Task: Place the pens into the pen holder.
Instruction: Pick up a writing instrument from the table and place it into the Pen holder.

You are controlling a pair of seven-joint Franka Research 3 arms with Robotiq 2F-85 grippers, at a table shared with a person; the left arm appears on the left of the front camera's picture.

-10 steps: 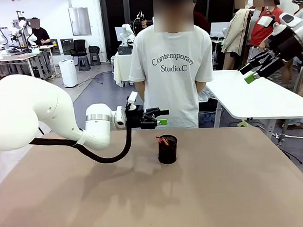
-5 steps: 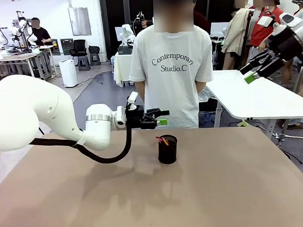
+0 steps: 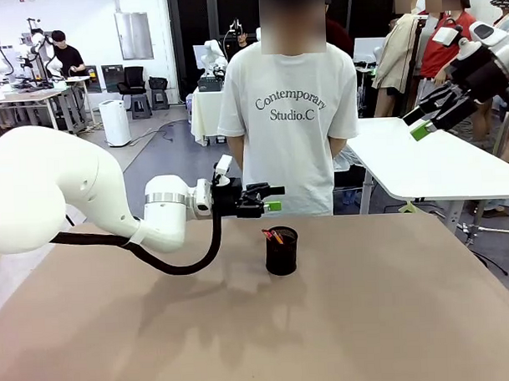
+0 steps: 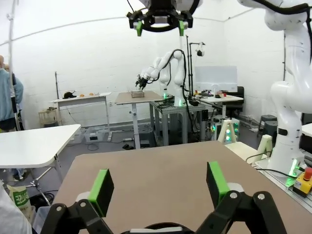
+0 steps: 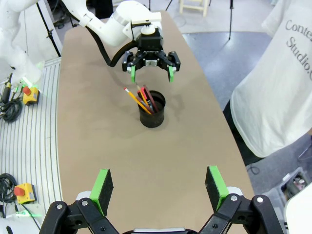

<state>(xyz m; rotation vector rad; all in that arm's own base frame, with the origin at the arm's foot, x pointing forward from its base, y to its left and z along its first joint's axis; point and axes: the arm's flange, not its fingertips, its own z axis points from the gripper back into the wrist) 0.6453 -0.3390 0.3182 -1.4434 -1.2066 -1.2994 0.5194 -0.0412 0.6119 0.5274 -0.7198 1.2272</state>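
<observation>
The black mesh pen holder (image 3: pixel 281 251) stands upright near the table's middle. Several pens stick out of it, leaning: yellow-orange ones (image 5: pixel 135 99) and reddish ones (image 5: pixel 148 99), also seen as pens (image 3: pixel 274 236) from the front. My left gripper (image 3: pixel 274 197) hovers level above the pen holder (image 5: pixel 152 109), open and empty; from overhead it is the left gripper (image 5: pixel 150 67), and its own view shows its green pads (image 4: pixel 102 190) spread wide. My right gripper (image 3: pixel 414 125) hangs high at the right, open and empty, well above the table.
A person in a white T-shirt (image 3: pixel 289 114) stands at the table's far edge, behind the holder. A white side table (image 3: pixel 429 163) sits at the back right. The brown tabletop (image 3: pixel 368 320) is bare around the holder.
</observation>
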